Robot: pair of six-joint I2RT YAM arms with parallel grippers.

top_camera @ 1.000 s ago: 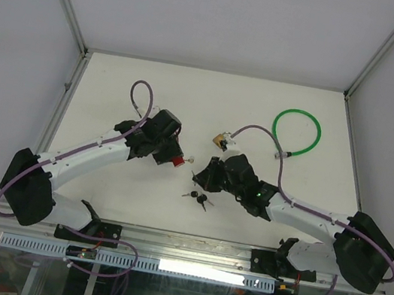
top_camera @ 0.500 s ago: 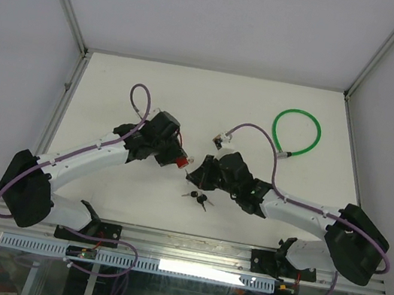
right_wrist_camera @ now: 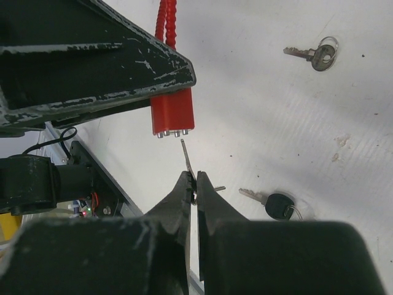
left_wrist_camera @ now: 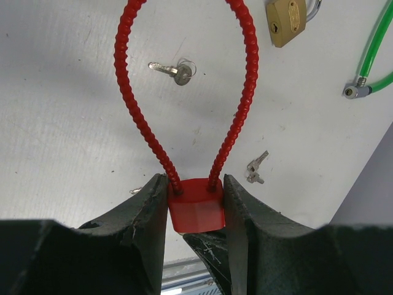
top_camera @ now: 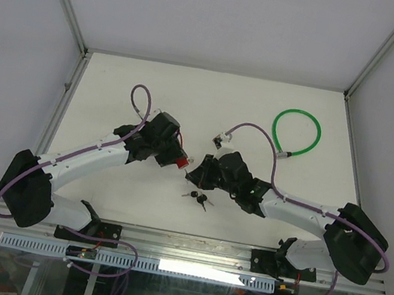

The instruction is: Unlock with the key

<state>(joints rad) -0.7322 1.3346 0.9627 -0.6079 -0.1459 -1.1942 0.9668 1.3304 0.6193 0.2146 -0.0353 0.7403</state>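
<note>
Pinching key (right_wrist_camera: 186, 157) just beside red lock (left_wrist_camera: 196, 206).

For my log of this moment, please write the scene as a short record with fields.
left gripper: shut on the body of the red lock, loop pointing away
right gripper: shut on the small key
key and lock: key tip close to the lock's end face, seemingly not yet inserted
table: brass padlock, green cable, silver key on a ring, black-headed keys
task state: lock not yet opened
</note>
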